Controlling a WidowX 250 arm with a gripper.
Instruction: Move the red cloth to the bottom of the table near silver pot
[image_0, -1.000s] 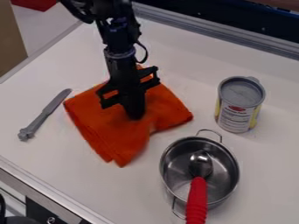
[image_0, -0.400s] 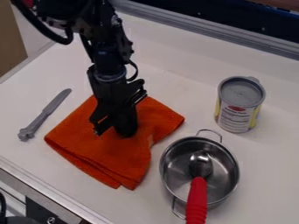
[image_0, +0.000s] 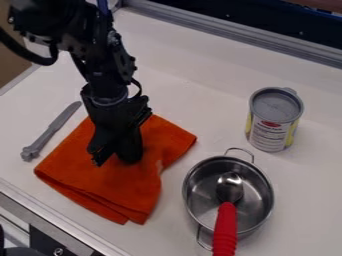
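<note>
Orange-red cloth (image_0: 100, 187) directly beneath the black jaws, near the silver pot (image_0: 202, 192)

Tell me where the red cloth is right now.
In the camera view, the red cloth lies left of center on the table, under the robot's hand, between the knife and the silver pot.

White tabletop (image_0: 200, 65) supporting four objects: a folded orange-red cloth (image_0: 113, 187), directly beneath the claw (image_0: 115, 160); a grey knife (image_0: 52, 131), left of the claw; a metal pot (image_0: 200, 192), to its lower right; a lidded can (image_0: 270, 131), well apart to its right.
</note>
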